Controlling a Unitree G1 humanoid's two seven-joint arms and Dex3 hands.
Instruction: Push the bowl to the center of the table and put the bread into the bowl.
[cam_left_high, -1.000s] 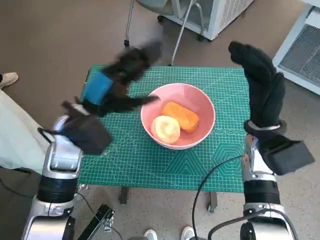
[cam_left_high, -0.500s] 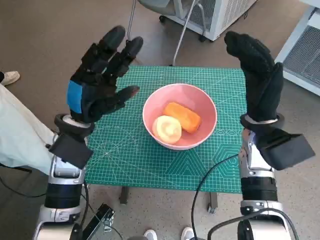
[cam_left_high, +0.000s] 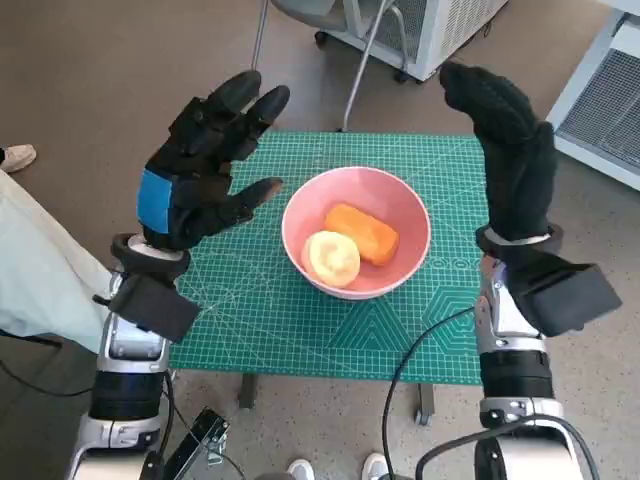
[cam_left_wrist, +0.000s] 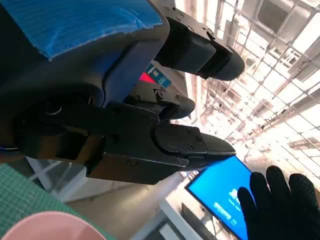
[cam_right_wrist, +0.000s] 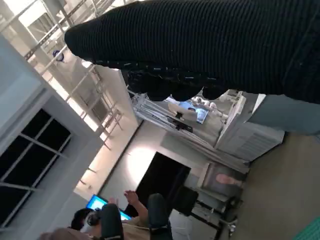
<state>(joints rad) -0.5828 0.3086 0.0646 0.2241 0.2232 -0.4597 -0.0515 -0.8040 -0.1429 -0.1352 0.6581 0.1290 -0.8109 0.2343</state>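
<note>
The pink bowl (cam_left_high: 357, 232) sits on the green mat (cam_left_high: 270, 310), about in the middle of the table, between the 2 hands and lower than both of them. Inside it lie 2 pieces of bread: a long orange bread (cam_left_high: 362, 232) on the side nearer the right hand (cam_left_high: 512, 160), and a round pale bread (cam_left_high: 333, 257) on the side nearer the left hand (cam_left_high: 205, 170), and the 2 touch each other. The left hand is lifted above the mat beside the bowl, with its fingers spread wide and nothing in it. Its thumb points at the bowl's rim but does not seem to touch it. The right hand is lifted too, on the bowl's other side, and it holds nothing; its fingers are straight and lie close together, pointing away from the robot. The bowl looks hard and smooth, so I think it would slide easily on the mat if a hand pushed low on its side wall. A push high on the rim could tip it, so low and slow seems safer. It may be slippery to pinch, so pushing looks better than lifting. The bread looks soft and light. I think it would squash if held too tight, so a gentle hold around the middle of a piece, from above, would be best. With both pieces in the bowl and the bowl near the middle, the job looks about finished.
</note>
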